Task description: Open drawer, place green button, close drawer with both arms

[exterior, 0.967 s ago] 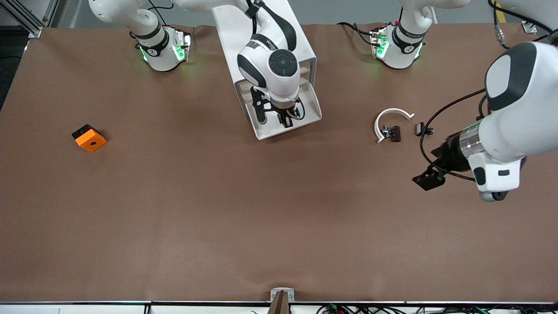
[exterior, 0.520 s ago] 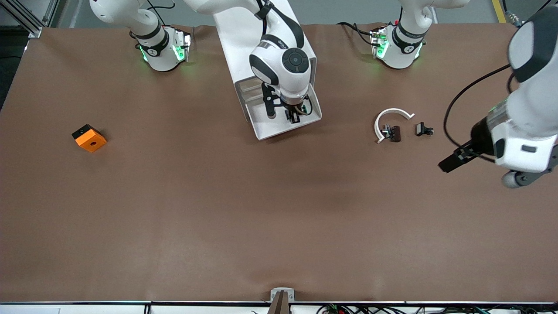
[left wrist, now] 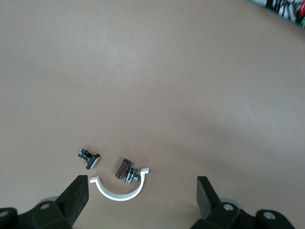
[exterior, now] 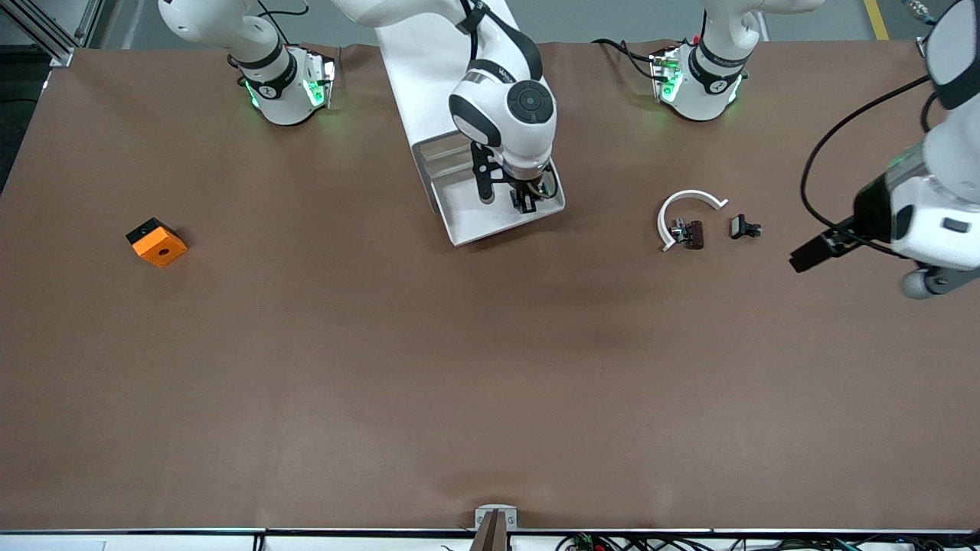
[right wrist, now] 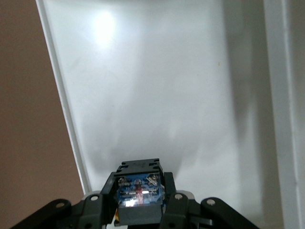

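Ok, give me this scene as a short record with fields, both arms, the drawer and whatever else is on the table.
Drawer: white drawer tray, pulled open from white cabinet
Right gripper: over the open drawer, fingers shut on the button
Button: blue-grey block switch, held above the drawer floor
Left gripper: open, empty, up over the left arm's end of the table
Loose parts: white C-shaped ring, small black-brown parts beside it
Other: orange cube with a hole, toward the right arm's end
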Action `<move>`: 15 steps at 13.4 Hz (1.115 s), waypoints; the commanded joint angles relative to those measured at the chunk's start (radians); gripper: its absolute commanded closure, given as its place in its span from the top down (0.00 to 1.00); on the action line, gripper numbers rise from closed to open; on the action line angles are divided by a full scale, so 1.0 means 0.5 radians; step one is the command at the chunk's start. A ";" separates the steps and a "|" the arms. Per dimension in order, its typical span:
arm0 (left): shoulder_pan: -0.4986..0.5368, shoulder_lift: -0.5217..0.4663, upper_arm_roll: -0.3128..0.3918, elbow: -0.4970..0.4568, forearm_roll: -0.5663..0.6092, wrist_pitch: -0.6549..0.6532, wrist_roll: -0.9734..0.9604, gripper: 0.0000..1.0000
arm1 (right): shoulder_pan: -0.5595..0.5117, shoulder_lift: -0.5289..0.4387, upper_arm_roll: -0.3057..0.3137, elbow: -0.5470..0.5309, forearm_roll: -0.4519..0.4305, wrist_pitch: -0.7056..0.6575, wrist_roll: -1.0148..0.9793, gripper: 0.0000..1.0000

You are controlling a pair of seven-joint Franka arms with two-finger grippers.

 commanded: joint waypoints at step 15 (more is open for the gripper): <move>-0.196 0.262 -0.655 -1.166 0.096 1.586 -0.536 1.00 | -0.116 0.040 -0.007 0.340 -0.036 -0.568 -0.934 1.00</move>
